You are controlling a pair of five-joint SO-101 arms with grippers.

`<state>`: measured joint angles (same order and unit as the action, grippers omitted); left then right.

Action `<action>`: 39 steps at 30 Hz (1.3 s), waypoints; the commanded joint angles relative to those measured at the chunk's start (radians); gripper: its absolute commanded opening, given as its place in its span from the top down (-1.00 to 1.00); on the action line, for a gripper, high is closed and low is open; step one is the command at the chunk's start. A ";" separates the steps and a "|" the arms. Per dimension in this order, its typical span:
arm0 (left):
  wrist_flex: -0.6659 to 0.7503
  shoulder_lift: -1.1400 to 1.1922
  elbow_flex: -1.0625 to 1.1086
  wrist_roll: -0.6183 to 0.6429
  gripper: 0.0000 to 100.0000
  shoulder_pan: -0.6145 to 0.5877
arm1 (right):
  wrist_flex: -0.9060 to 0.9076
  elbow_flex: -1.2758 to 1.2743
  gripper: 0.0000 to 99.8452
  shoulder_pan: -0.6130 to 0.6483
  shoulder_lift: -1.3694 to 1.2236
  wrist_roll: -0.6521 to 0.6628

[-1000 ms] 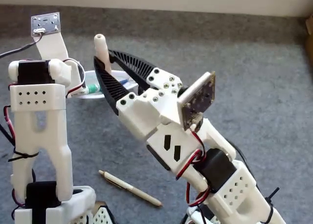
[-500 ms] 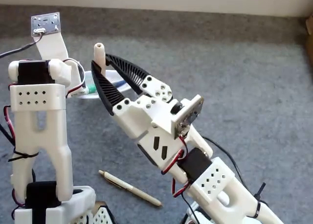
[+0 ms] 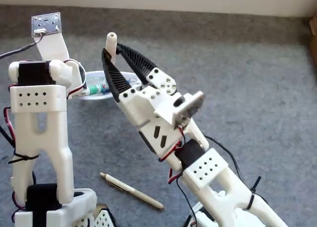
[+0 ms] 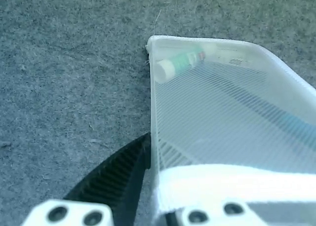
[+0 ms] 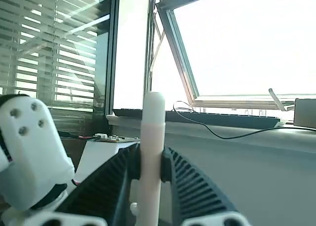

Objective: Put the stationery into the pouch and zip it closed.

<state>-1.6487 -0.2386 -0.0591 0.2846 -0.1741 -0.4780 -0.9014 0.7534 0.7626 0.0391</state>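
Lying flat on the grey table (image 3: 247,63), the translucent mesh pouch (image 4: 222,117) sits near the far-left part of the high view, partly hidden behind the left arm; a white-capped tube with a green label (image 4: 180,63) lies inside it against one end, and something blue (image 4: 291,122) shows faintly through the mesh farther along; the left claw (image 4: 148,159) is closed on the pouch's near edge, its black ribbed finger (image 4: 118,179) pressed alongside the mesh and the white band of the pouch drawn over the other jaw; above the pouch, the right claw (image 3: 113,51) is clamped on a white marker (image 3: 111,42), which stands upright between the two black ribbed fingers with its rounded tip poking out past them; the right arm slants up from the near-right corner toward the pouch; a beige pen (image 3: 131,190) lies on the table well apart from the pouch, near the arms' bases.
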 commanded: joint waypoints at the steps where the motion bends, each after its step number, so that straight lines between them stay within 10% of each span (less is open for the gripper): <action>1: 0.015 -0.012 0.005 -0.006 0.99 0.007 | -0.024 0.008 0.99 -0.015 0.024 -0.008; 22: 0.017 -0.012 -0.001 -0.005 0.99 0.008 | 0.696 0.022 0.99 -0.013 0.242 -0.011; 39: 0.017 -0.012 0.005 -0.006 0.99 0.008 | 0.766 0.088 0.98 0.024 0.070 -0.003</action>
<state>-1.6487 -0.2386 -0.0591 0.2846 -0.1741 0.2816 -0.8938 0.7641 0.8608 0.0391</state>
